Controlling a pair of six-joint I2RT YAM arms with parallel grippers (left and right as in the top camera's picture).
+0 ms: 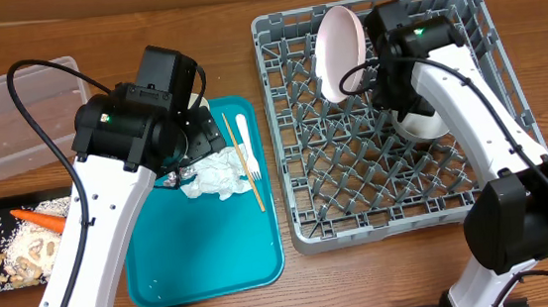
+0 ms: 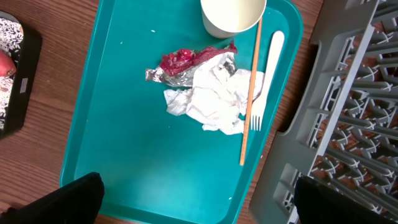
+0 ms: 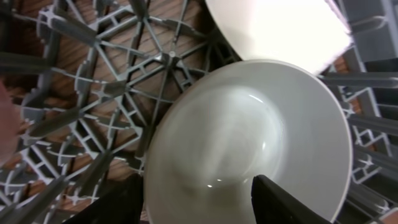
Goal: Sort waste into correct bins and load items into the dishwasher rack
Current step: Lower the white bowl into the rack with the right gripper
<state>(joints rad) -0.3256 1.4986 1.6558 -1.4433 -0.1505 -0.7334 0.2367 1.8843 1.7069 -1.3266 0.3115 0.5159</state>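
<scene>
We judged rack loading to be in hand. The small pale bowl (image 3: 249, 137) lay inside the dishwasher rack (image 1: 271, 124). The right gripper (image 3: 196, 205) straddled its rim, but we could not tell whether it was gripping. The left gripper (image 2: 199, 208) hovered left of the rack, wide open and empty. Next move: free the bowl and lift clear of the pegs.
</scene>
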